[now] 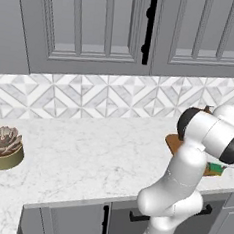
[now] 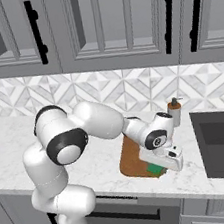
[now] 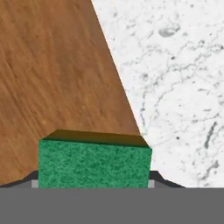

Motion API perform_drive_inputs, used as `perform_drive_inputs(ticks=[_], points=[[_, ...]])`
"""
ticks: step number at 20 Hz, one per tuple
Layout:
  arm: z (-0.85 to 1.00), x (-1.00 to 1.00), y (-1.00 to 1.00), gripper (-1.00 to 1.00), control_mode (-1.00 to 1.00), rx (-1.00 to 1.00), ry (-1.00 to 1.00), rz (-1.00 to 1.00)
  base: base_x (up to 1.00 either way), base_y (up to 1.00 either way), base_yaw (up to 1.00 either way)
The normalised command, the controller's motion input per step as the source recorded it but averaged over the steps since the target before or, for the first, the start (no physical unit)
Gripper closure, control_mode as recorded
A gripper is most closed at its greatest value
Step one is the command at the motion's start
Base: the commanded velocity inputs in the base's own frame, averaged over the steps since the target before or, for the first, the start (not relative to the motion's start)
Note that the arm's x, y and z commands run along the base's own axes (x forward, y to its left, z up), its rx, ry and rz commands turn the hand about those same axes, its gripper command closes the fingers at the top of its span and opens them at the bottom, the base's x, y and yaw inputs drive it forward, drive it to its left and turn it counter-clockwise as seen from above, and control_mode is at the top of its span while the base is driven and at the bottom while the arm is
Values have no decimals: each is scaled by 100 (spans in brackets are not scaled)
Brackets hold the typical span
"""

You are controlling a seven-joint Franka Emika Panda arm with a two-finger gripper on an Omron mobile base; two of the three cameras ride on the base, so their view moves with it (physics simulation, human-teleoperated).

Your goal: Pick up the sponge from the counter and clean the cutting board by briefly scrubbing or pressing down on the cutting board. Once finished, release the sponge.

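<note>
Sponge (image 3: 94, 164): green block pinched between the jaws of the gripper (image 2: 160, 168), long side running across them.
Cutting board (image 3: 57, 78): brown wood directly under the sponge, its edge near the sponge's one end.
Counter (image 3: 175, 87): white marble beyond that edge.

Sponge (image 3: 94, 164): speckled green face, thin yellow-olive layer along far edge. Cutting board (image 3: 57, 74): warm brown, streaky wood grain. Counter (image 1: 85, 156): white marble look, faint grey veins. Backsplash (image 1: 106, 95): grey-white diamond tile pattern. Cabinets (image 2: 116, 22): plain grey, black handles. Plant (image 1: 4, 140): dusky pink-brown leaves, olive-yellow pot. Bottle (image 2: 174, 113): white, brown top.
</note>
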Motion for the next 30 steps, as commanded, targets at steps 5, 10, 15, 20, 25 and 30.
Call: perform_drive_inputs(ticks=[5,10,15,20,25,30], points=[[-35,6,-17,100,-100,-4,0,0,0,0,0],[8,40,0,100,-100,0,0,-3,0,0,0],[-24,46,17,100,-100,0,3,-2,0,0,0],[-39,42,33,100,-100,-1,5,-1,0,0,0],[0,47,85,100,-100,0,0,-8,0,0,0],[-9,31,51,100,-100,0,7,0,0,0,0]])
